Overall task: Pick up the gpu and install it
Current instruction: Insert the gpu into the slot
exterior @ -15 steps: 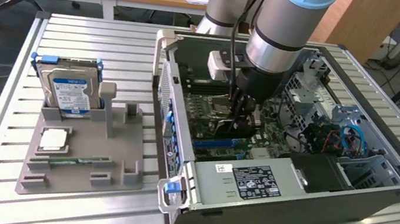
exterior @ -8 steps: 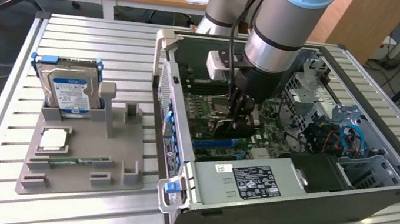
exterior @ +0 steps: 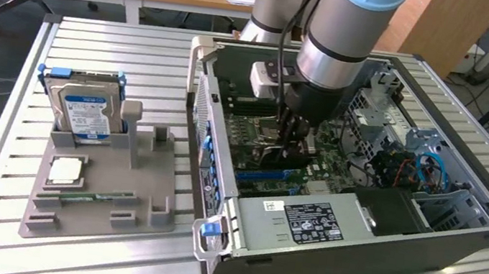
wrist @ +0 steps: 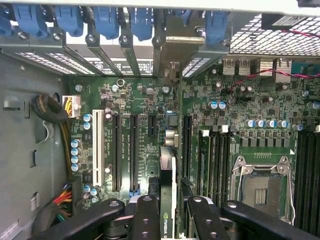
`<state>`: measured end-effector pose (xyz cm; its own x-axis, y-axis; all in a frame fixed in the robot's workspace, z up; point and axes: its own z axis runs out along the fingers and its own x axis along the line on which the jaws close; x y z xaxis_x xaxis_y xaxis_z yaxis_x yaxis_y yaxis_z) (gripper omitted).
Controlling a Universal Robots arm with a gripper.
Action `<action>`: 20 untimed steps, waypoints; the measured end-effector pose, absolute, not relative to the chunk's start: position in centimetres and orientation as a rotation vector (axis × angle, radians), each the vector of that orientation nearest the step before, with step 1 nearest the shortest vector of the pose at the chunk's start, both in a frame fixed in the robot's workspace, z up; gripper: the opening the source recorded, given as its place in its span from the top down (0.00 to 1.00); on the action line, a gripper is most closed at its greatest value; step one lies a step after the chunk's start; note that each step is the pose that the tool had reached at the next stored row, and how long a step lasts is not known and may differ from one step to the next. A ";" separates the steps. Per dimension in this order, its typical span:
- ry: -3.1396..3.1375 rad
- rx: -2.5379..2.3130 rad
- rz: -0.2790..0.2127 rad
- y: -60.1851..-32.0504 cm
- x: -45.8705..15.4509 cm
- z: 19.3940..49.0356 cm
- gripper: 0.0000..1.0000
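My gripper (exterior: 291, 135) reaches down into the open computer case (exterior: 461, 246), just above the green motherboard (wrist: 125, 100). In the wrist view the black fingers (wrist: 145, 217) are shut on the gpu (wrist: 167, 170), which I see edge-on as a thin dark card with a green logo on it. The card stands upright over the motherboard, between the long black expansion slots (wrist: 133, 150) and the memory slots. Its pale metal bracket (wrist: 172, 52) sits at the case's rear wall among the slot covers. Whether its edge is seated in a slot is hidden.
Blue latches (wrist: 105, 20) line the rear slot covers. The CPU socket (wrist: 262, 190) lies beside the card, and the power supply (exterior: 304, 222) is at the case's near end. On the slatted table (exterior: 93, 42), a grey fixture (exterior: 152, 174) holds a hard drive (exterior: 86, 110) and a memory stick (exterior: 90, 195).
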<state>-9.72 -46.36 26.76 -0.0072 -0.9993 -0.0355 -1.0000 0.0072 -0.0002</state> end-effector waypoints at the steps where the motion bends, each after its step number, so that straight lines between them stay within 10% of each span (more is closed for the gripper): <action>1: 2.211 -2.195 0.039 -46.4 -9.8 26.7 0.73; 20: 2.212 -2.195 0.039 -46.3 -9.9 26.2 0.73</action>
